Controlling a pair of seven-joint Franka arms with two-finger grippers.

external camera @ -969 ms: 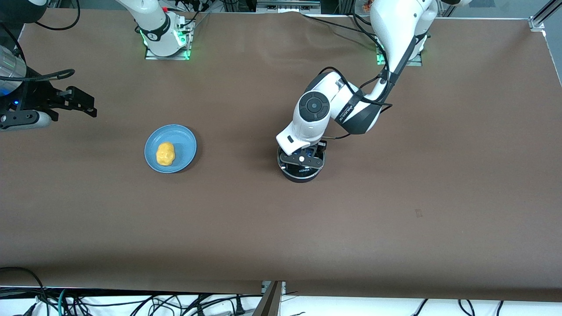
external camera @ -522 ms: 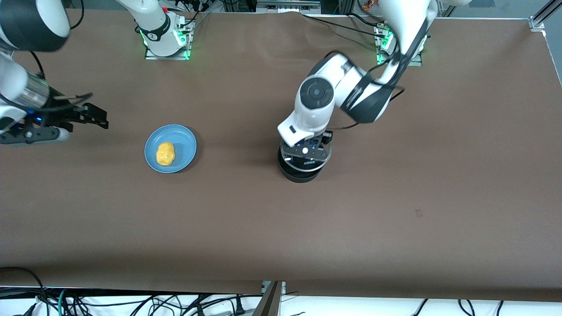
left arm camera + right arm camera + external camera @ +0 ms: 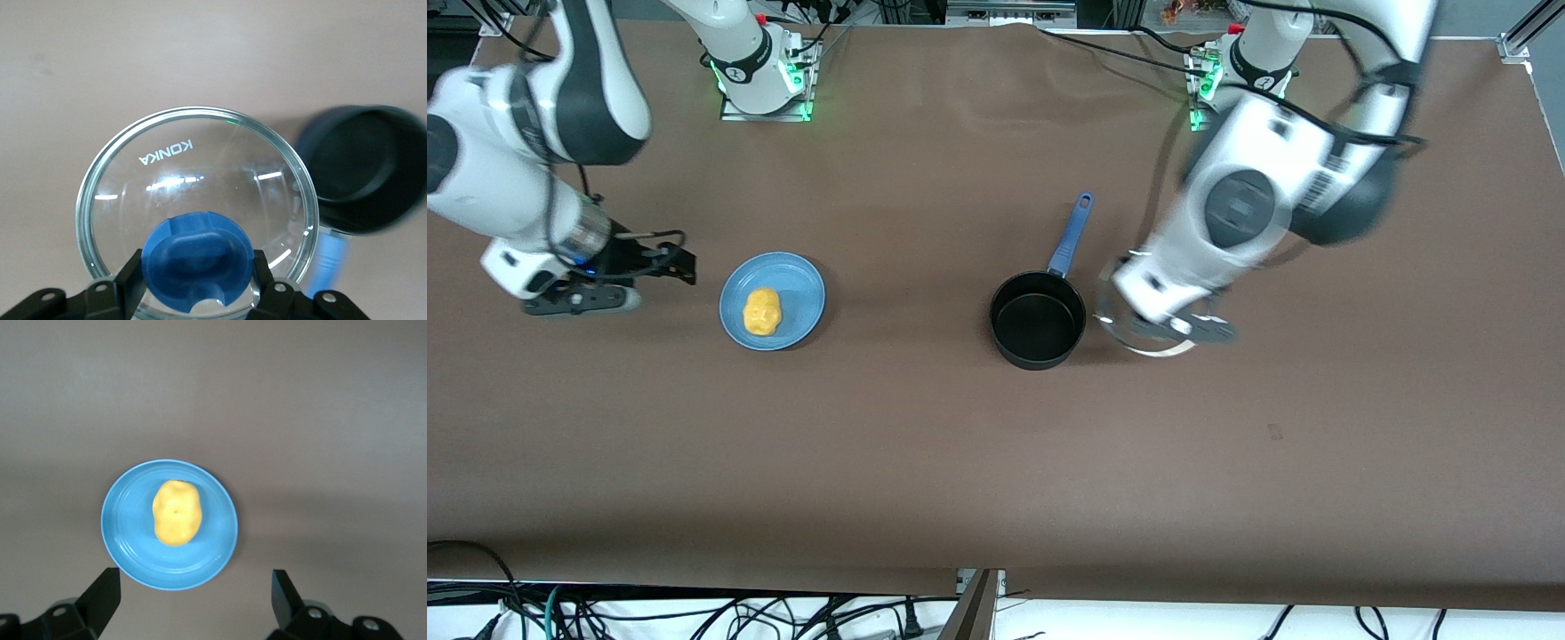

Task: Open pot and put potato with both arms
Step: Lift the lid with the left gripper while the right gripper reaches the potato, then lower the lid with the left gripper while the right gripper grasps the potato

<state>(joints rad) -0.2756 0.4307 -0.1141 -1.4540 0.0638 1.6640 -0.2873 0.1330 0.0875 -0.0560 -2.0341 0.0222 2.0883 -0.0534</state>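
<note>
The brown counter [image 3: 925, 444] fills nearly the whole front view. The left arm [image 3: 1254, 191] reaches down from the upper right of that frame into the middle right, and the right arm [image 3: 525, 169] bends through the upper left corner down to the middle left edge.

The pot [image 3: 1038, 331] stands open just right of the frame's centre, its inside dark and bare, its blue handle [image 3: 1071, 234] pointing up toward the robots' bases. In the left wrist view the pot [image 3: 363, 167] shows at the right edge, blurred.

The glass lid [image 3: 1149, 331] hangs in the air beside the pot, toward the left arm's end of the counter. The left pincer [image 3: 1183, 327] is clenched on the lid's blue knob [image 3: 198, 259]; the left wrist view shows a finger [image 3: 130, 288] pressed to each side of it.

The blue plate [image 3: 773, 300] lies left of centre, well apart from the pot, toward the right arm's end. The potato [image 3: 763, 311] rests on it, a little off the middle.

The right pincer [image 3: 660, 264] hovers over bare counter just beside the plate, at the frame's middle left. Its fingers [image 3: 101, 595] stand spread wide and hold nothing, with plate [image 3: 127, 527] and potato [image 3: 177, 512] between them in the right wrist view.
</note>
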